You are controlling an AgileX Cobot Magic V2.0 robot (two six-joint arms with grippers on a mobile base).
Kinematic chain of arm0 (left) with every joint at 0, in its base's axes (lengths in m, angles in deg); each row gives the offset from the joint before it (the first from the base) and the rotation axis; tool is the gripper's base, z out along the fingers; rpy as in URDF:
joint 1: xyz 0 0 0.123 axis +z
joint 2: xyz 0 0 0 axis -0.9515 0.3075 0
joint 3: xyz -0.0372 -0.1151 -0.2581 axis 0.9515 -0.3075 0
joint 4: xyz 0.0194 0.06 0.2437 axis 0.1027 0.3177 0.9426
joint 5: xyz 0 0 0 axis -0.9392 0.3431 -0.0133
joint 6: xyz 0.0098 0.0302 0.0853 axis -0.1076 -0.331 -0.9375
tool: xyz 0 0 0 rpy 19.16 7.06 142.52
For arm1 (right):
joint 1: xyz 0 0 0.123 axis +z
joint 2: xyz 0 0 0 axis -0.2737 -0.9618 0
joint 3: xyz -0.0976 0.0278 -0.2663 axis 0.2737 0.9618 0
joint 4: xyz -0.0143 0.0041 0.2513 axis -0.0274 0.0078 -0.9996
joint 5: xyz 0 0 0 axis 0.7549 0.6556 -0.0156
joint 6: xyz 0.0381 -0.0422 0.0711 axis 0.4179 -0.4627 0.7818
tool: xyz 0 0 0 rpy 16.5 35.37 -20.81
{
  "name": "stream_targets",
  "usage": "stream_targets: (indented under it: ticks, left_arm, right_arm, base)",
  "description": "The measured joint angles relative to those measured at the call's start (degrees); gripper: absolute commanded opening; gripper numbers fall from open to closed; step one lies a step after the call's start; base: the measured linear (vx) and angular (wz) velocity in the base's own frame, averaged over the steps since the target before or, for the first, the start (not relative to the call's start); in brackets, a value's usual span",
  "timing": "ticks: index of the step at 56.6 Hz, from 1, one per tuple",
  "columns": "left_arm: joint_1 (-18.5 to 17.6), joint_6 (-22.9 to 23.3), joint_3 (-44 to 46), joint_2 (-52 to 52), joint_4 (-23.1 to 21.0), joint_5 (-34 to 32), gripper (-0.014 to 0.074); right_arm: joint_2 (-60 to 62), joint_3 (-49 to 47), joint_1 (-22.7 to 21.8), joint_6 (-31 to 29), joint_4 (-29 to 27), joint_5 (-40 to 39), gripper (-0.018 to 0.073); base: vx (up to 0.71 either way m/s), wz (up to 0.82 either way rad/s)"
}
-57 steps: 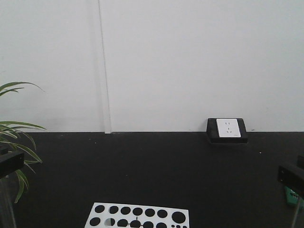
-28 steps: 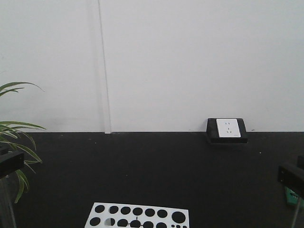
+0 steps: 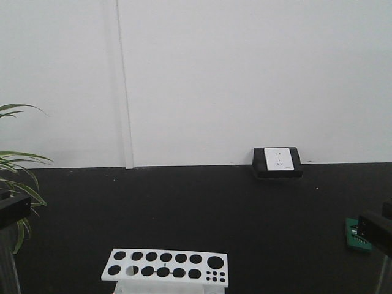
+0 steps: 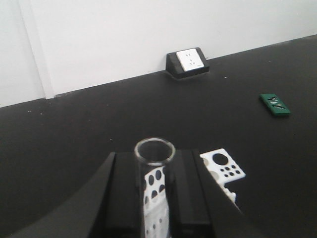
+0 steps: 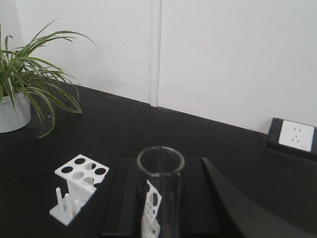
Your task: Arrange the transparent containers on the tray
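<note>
Whole front view has slid left and up since half a second ago: rack (image 3: 165,267) now shows in full, socket (image 3: 277,159) sits further left, and a green piece (image 3: 355,236) shows more fully.

Plant (image 3: 15,177): well left of rack, in a white pot (image 5: 12,114), leaves drooping over the black table (image 3: 202,208).

Left gripper (image 4: 155,157): fingers (image 4: 124,193) pressed against both sides of the left tube (image 4: 155,198), held upright, open mouth up. The tube looks empty; the rack's holes show through the glass. It hangs well left of the rack.

Rack: white, two rows of round holes plus a cluster of small ones at its right end. Holes read dark, except one in the near row that shows pale; cannot tell why.

Socket: behind and right of rack, against the wall (image 3: 245,79).

Green piece: flat on the table, well right of rack.

Right gripper (image 5: 160,166): clamped on the right tube (image 5: 160,203), upright, mouth up, seemingly empty. Rack lies just left of it in the right wrist view.
</note>
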Motion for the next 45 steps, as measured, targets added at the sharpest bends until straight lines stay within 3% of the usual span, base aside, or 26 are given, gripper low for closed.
stream_targets:
  ticks: [45]
  left_arm:
    - [0.0, 0.0, 0.0, 0.0, 0.0, 0.0, 0.0]
  right_arm:
    - [0.0, 0.0, 0.0, 0.0, 0.0, 0.1, -0.0009]
  base:
    - [-0.24, -0.08]
